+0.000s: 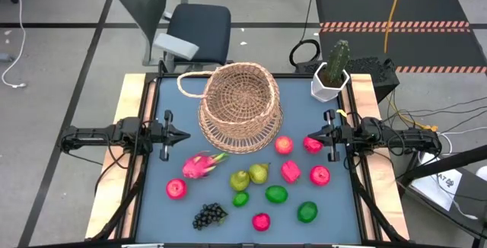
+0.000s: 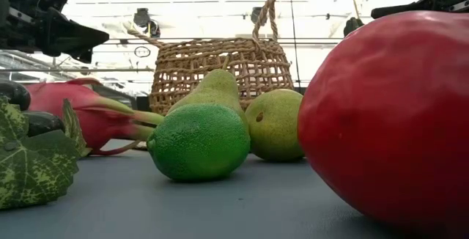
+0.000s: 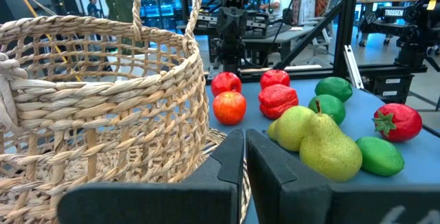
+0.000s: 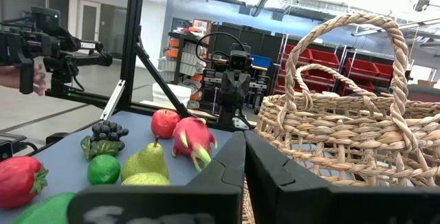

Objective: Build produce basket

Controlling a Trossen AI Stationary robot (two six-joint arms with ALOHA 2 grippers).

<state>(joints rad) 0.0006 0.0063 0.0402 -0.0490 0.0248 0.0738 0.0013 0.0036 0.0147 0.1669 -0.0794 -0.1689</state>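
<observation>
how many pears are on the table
2, lying side by side and touching in front of the basket, mid-table: one pear nearer the dragon fruit, the other pear nearer the red fruits. None looks hidden.

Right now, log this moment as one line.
basket: empty, mid-table | produce: all on table | left gripper: shut, idle | right gripper: shut, idle

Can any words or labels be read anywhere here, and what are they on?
"TROSSEN": on a dark machine in the room behind, left wrist view.
White tag on the floor: print too blurred to read.
Basket: no writing.
</observation>
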